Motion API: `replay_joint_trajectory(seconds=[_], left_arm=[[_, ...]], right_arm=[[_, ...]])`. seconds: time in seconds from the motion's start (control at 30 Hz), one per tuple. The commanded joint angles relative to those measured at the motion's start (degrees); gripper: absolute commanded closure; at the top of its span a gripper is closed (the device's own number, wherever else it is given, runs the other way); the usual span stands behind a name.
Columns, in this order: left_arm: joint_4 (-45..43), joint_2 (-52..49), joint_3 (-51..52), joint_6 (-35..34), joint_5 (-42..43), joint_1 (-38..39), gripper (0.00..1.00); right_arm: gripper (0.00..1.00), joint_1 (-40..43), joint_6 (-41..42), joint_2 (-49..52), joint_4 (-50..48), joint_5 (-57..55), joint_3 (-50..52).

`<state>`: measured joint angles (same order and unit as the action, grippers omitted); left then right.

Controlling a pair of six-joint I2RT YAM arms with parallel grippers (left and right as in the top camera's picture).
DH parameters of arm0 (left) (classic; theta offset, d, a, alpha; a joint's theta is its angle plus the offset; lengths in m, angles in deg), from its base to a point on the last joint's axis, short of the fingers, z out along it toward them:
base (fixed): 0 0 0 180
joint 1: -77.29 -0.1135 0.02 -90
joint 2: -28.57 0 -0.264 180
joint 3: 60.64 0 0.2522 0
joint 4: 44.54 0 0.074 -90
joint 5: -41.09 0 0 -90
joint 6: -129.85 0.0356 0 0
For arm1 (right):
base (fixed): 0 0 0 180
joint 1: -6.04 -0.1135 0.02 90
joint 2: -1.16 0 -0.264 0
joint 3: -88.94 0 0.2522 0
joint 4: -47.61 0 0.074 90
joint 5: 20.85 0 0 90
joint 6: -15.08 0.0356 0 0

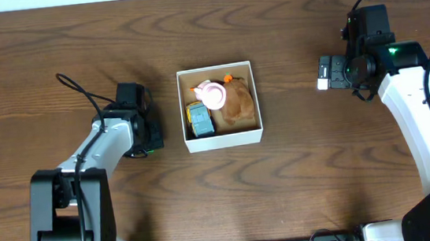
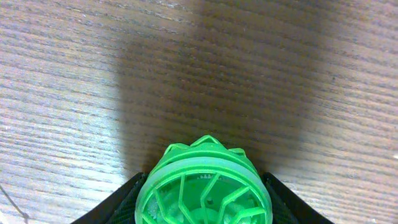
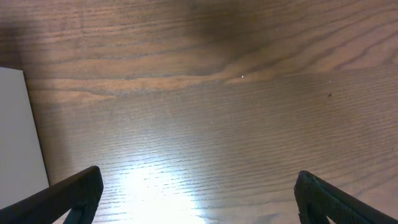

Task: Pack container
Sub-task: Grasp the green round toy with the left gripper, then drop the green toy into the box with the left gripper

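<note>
Now container (image 1: 224, 140) near left tool (image 1: 150, 135), seemingly gripping toy (image 2: 204, 186).

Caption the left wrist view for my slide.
Green spoked plastic wheel clamped between the left jaws, just above the wood-grain table.

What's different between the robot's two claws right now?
The left gripper is shut on a green wheel-like toy; the right gripper is wide open and empty. The left gripper sits nearer the container than the right gripper does. Both are over the wooden table, outside the container.
</note>
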<state>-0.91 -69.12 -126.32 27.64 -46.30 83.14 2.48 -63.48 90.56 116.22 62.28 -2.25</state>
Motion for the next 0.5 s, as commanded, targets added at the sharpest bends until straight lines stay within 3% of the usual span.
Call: replay_joint_trajectory(seconds=[0.0, 0.23, 0.47], left_arm=[[2.0, 4.8, -4.6, -0.1, 0.0, 0.7, 0.68], [7.8, 15.7, -15.6, -0.1, 0.0, 7.6, 0.81], [5.2, 18.3, -16.3, -0.1, 0.0, 21.2, 0.81]], right_arm=[[0.01, 0.2, -0.9, 0.3, 0.1, 0.3, -0.3], [0.01, 0.2, -1.4, 0.3, -0.1, 0.2, -0.3], [0.01, 0.2, -1.4, 0.3, -0.2, 0.3, -0.3]])
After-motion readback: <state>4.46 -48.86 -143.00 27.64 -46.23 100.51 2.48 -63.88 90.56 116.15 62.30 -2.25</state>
